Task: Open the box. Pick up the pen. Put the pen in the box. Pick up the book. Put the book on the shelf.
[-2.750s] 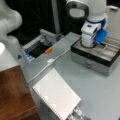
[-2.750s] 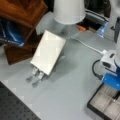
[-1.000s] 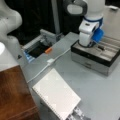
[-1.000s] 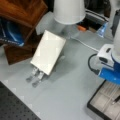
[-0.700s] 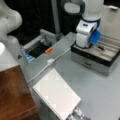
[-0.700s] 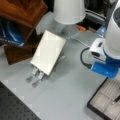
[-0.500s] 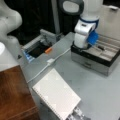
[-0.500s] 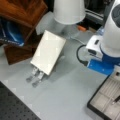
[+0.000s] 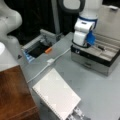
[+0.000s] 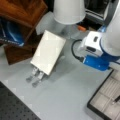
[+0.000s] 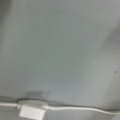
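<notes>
Grey tabletop (image 9: 100, 95) bears the open box (image 9: 100, 58) holding the pen (image 9: 101, 48); tool's state unclear.

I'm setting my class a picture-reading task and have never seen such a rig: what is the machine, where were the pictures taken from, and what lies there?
It is a white robot arm with a blue gripper, and a second white arm. Two pictures come from cameras off the arm; the third, from its wrist, shows only grey table and a white cable. The box stands open, the pen inside. The gripper hangs by the box; nothing shows in it. The white book leans on a rack beside the brown shelf.
</notes>
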Robot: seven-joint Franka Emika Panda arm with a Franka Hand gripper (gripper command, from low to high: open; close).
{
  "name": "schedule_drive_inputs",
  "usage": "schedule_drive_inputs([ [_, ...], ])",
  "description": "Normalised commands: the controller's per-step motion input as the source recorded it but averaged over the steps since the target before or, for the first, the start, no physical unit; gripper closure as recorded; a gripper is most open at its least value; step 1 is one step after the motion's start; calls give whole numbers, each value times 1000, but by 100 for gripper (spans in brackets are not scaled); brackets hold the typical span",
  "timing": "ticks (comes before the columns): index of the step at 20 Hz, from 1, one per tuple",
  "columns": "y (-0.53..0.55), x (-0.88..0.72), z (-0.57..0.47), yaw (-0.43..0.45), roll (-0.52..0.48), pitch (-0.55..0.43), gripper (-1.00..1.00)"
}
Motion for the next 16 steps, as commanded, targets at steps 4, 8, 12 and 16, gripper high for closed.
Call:
schedule_drive_inputs([
  [4,-183,-39,61,14,-461,-31,-100],
  [8,-124,10,26,42,-512,-65,-100],
  [12,-72,60,-52,51,-554,-98,-100],
  [16,-67,66,-152,26,-414,-65,-100],
])
